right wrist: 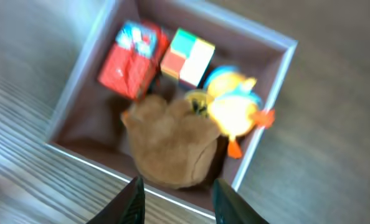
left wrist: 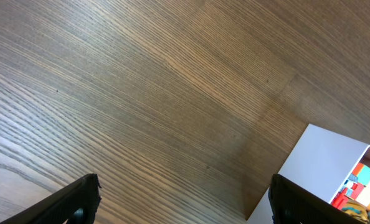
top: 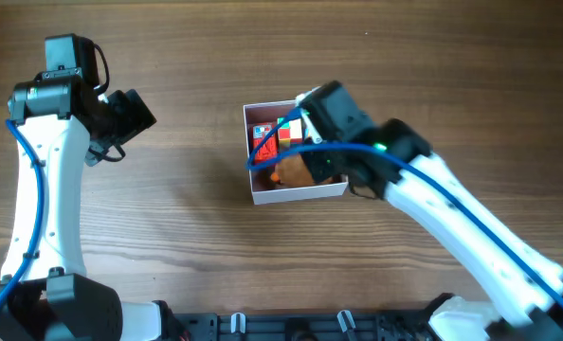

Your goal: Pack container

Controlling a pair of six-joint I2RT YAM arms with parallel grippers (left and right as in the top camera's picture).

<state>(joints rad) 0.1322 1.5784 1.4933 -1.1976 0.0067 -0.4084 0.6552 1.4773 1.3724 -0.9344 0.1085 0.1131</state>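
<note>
The container is a square white-walled box with a dusty pink inside, at the table's middle. The right wrist view shows it holds a brown plush toy, a red block, a coloured cube and a yellow duck. My right gripper is open and empty, its fingertips above the container's near wall. In the overhead view the right arm covers part of the container. My left gripper is open and empty over bare wood left of the container.
The wooden table runs all round the container. A black rail lies along the front edge. The left arm stands at the far left.
</note>
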